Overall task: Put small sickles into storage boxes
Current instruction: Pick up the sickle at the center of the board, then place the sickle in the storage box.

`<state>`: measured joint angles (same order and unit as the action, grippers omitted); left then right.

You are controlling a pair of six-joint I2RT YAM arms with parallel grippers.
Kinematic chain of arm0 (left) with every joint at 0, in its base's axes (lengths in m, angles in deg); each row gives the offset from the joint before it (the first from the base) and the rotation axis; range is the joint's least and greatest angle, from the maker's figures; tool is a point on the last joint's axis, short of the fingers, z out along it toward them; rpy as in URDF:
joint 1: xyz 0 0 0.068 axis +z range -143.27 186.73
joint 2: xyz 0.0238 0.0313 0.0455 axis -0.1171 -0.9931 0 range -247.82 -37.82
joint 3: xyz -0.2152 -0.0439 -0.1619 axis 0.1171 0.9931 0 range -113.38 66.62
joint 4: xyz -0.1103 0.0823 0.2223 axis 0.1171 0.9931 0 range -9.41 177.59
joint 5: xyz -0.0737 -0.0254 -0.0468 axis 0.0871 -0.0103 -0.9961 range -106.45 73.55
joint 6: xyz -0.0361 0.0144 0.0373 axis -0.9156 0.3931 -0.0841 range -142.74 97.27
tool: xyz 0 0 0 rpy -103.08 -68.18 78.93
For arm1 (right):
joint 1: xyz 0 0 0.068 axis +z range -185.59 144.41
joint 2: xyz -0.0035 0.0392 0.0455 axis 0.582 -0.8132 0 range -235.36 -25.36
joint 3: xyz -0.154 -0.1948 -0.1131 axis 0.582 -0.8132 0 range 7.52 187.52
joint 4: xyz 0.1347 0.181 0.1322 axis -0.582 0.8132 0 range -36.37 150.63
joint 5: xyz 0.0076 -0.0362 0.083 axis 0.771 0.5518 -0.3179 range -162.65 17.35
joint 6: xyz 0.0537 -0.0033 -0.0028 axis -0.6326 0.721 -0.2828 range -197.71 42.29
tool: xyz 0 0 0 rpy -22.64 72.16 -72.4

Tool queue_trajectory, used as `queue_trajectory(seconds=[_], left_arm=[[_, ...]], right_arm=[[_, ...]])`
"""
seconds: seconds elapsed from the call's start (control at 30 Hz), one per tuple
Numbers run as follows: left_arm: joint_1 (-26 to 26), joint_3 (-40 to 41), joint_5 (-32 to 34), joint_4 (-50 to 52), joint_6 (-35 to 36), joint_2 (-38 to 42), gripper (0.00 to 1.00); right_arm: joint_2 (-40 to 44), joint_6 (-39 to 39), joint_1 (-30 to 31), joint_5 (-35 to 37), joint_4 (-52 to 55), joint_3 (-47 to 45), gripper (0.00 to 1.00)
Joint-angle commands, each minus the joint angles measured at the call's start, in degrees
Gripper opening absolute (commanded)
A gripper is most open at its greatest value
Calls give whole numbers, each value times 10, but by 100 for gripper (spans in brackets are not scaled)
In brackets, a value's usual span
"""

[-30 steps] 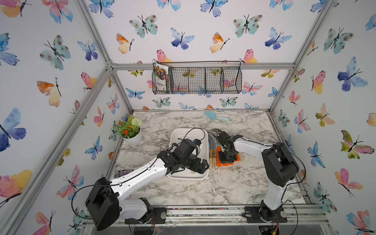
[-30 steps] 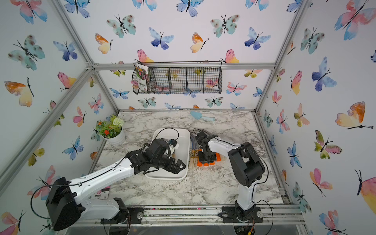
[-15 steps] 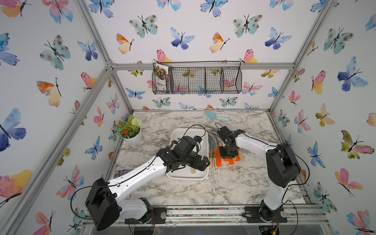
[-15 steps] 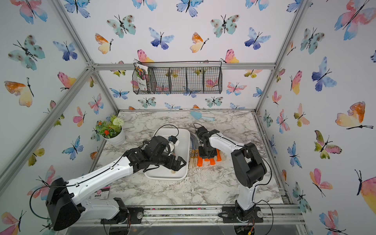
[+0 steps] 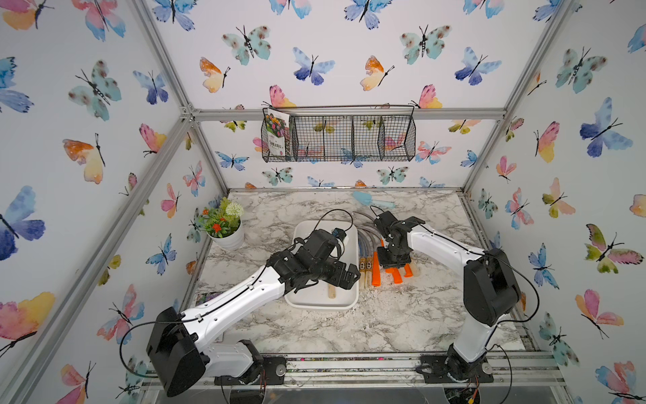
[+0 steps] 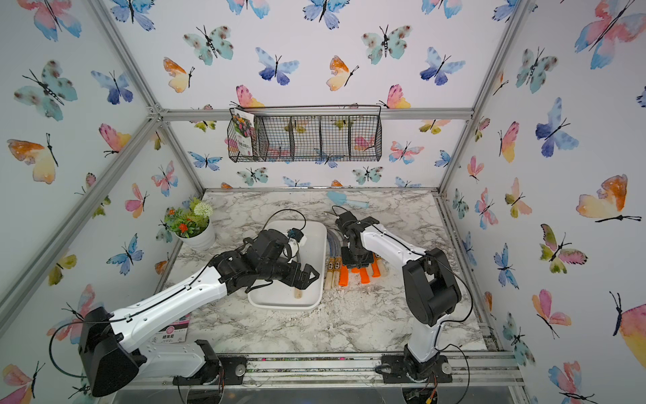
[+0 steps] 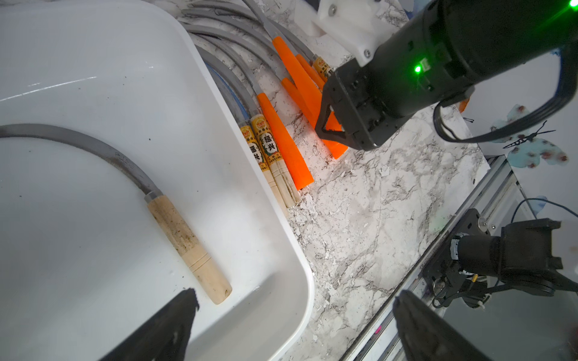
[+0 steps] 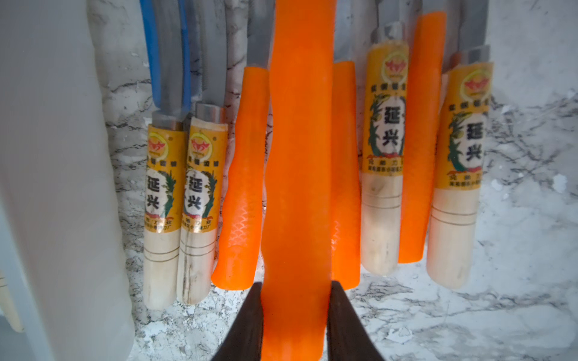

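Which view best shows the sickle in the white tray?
The left wrist view: the sickle lies nearly whole in the white tray, blade and wooden handle sharp. In both top views the left arm hides all but the handle end. The right wrist view hardly shows it.

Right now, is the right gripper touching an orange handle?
Touching: the right wrist view shows the right gripper closed against both sides of one orange handle.

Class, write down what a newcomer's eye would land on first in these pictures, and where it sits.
Butterfly wallpaper covers the walls. On the marble table, the right end effector is shut on an orange-handled sickle amid a row of sickles beside the white tray. One wooden-handled sickle lies inside the tray.
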<state>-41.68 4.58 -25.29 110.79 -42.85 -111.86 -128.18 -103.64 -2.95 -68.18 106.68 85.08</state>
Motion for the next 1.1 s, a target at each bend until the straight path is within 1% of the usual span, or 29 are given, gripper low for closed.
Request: queue_trajectory(seconds=[0.0,0.2,0.43,0.63,0.83,1.07], left_arm=[[3,-11,16,12,3,10,98],[3,2,28,17,-11,31,98],[3,19,48,35,-26,74,98],[3,33,74,55,-38,114,98],[3,40,80,77,-53,147,98],[3,47,89,95,-64,184,98]], right_arm=[[25,-8,-2,-9,25,22,8],[41,-18,4,-27,31,25,8],[48,-40,31,-36,45,54,8],[37,-72,72,-37,53,77,8],[15,-103,124,-34,62,111,8],[-1,-142,170,-45,47,122,8]])
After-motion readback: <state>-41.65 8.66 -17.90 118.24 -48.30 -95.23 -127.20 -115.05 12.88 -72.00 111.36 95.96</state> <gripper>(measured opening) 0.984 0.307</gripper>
